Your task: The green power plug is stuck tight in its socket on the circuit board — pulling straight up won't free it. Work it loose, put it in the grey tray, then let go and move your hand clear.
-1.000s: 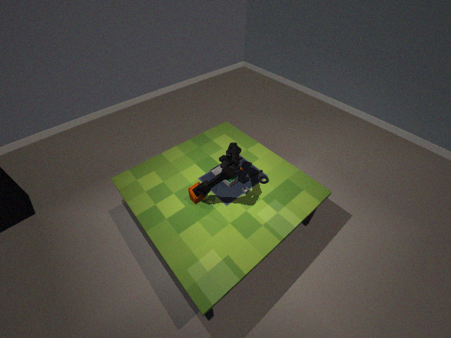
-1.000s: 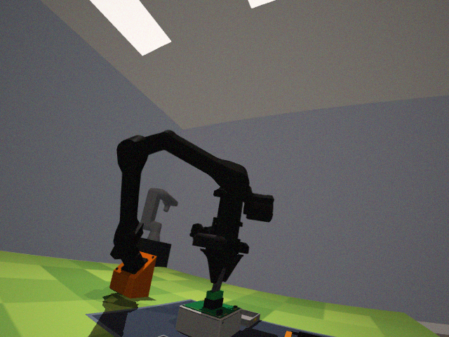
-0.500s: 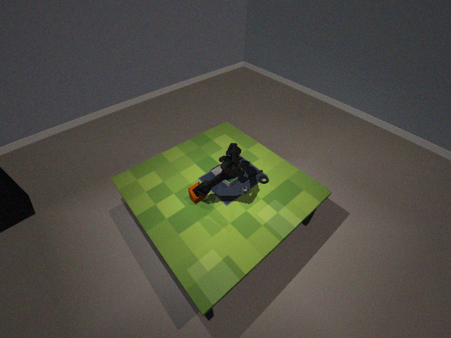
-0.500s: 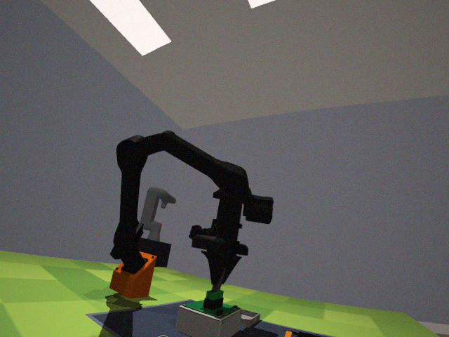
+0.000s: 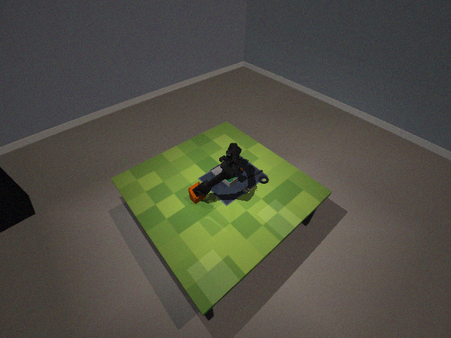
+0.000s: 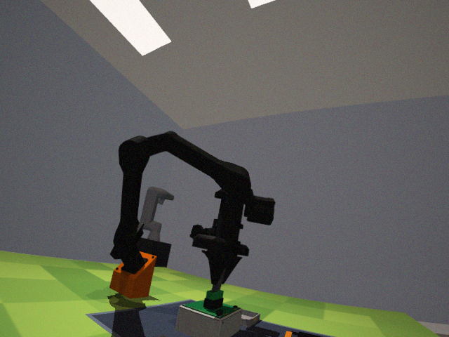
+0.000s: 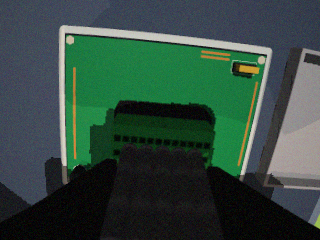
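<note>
One green power plug (image 6: 215, 293) (image 7: 165, 131), seated at its dark socket (image 6: 212, 302) on the circuit board (image 5: 230, 179) (image 6: 191, 307) (image 7: 150, 65); in the wrist view its long axis ran from 9 o'clock to 3 o'clock, roughly parallel to the board's 12 o'clock edge, holed face towards the camera; two rows of dark holes made out, the lower partly hidden

One board, on one pale block (image 6: 206, 323); two single orange lines, near its 9 and 3 o'clock edges, and one pair near 1 o'clock; one yellow-topped part (image 7: 246, 69) in the 1 o'clock corner

One grey tray (image 5: 216, 170) (image 6: 250, 318) (image 7: 300, 125), apart from the block, at 10 o'clock of it in the top view; plug outside it

One arm (image 5: 216, 179) (image 6: 191, 154), black, on one orange base (image 5: 197, 196) (image 6: 134, 284) at 8 o'clock of the board in the top view; it rose upright, arched over towards 4 o'clock in the exterior view, then dropped steeply at the wrist

One gripper (image 6: 216, 286) (image 7: 162, 174), pointing down, its fingers closed on the plug
</note>
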